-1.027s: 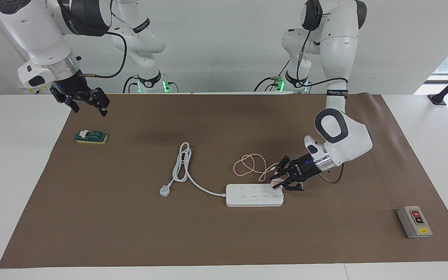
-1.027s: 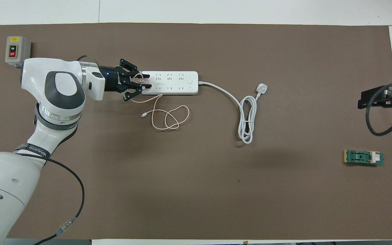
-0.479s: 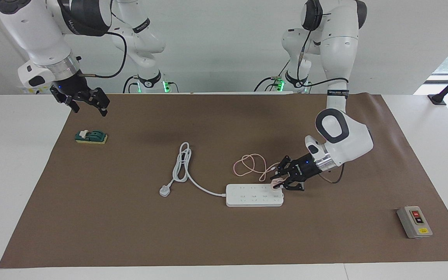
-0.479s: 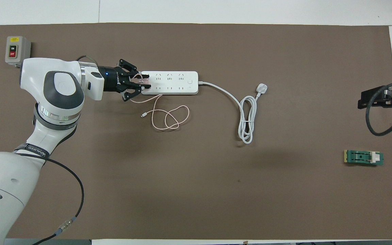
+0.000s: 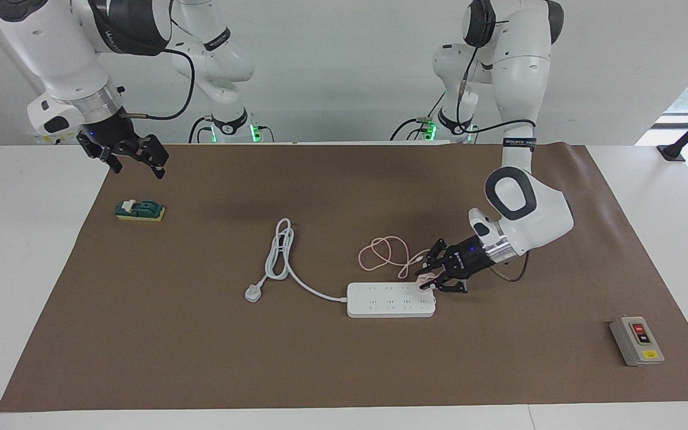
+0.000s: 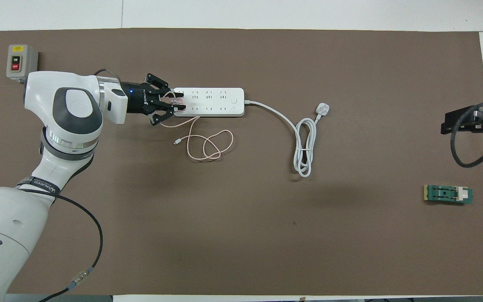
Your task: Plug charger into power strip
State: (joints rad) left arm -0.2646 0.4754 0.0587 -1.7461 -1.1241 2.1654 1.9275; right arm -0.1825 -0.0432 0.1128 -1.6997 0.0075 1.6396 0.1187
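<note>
The white power strip [image 5: 389, 300] lies flat mid-table; it also shows in the overhead view [image 6: 212, 102]. The small pink charger [image 5: 423, 283] sits on the strip's end toward the left arm, also seen from above [image 6: 177, 102]. Its thin pink cable [image 5: 386, 254] loops on the mat nearer the robots. My left gripper [image 5: 428, 281] reaches in low along the strip, its fingers on both sides of the charger [image 6: 180, 103]. My right gripper [image 5: 135, 156] is open and empty, raised over the right arm's end of the table, waiting.
The strip's thick cord ends in a grey-white plug [image 5: 252, 293] toward the right arm's end. A grey box with red and black buttons [image 5: 636, 340] stands at the left arm's end. A green block [image 5: 140, 210] lies at the right arm's end.
The left arm has hardly moved. The charger, strip and right arm have not moved.
</note>
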